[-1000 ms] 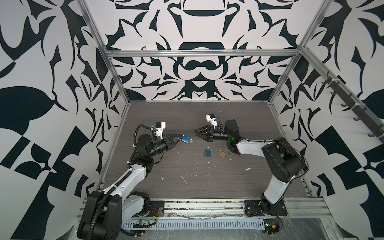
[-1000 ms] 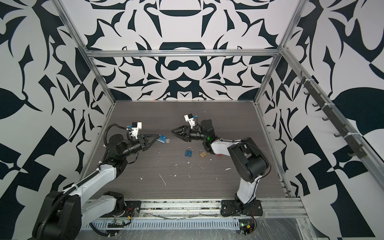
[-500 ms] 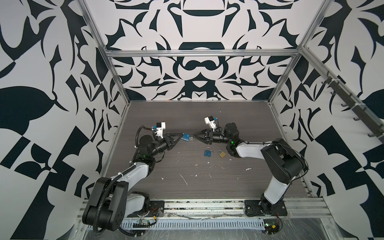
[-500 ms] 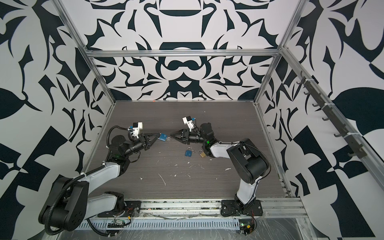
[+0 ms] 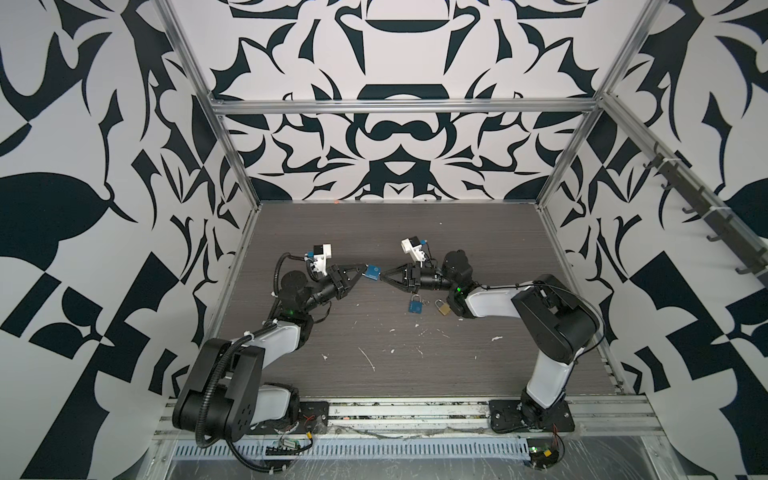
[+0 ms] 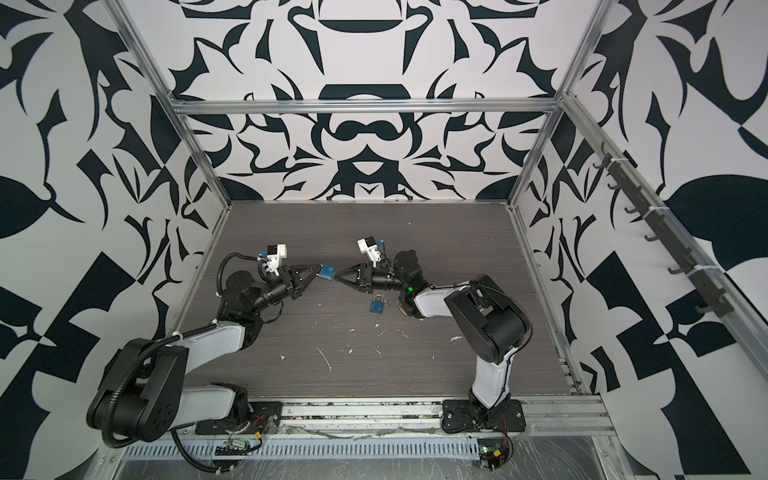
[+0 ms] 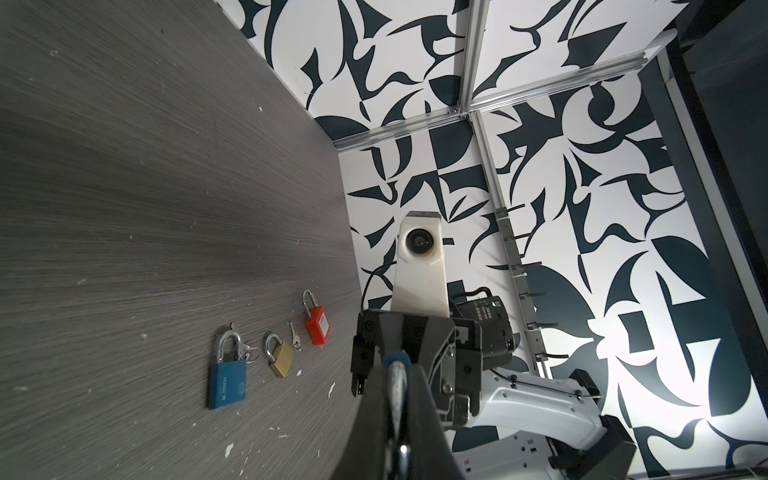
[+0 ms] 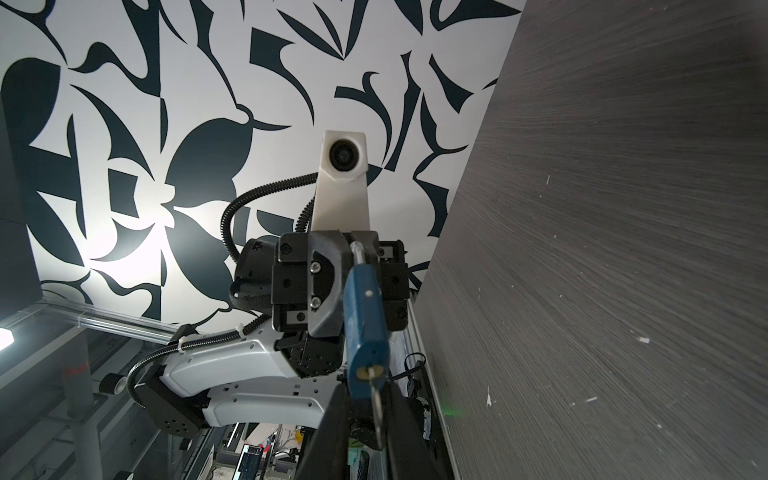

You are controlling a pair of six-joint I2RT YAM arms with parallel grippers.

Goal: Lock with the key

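A blue padlock hangs in the air over the middle of the table between both grippers. My left gripper is shut on its silver shackle; the blue body peeks past the fingertips. In the right wrist view the padlock shows its underside, with a key stuck in the keyhole. My right gripper faces the left one, its fingers closed in on either side of that key.
On the table below lie a second blue padlock with a key ring, a brass padlock, a loose key and a red padlock. White flecks dot the wooden table.
My right gripper has moved left up to the padlock's underside and its jaws have closed from wide apart onto the key. The left gripper has shifted the padlock slightly right.
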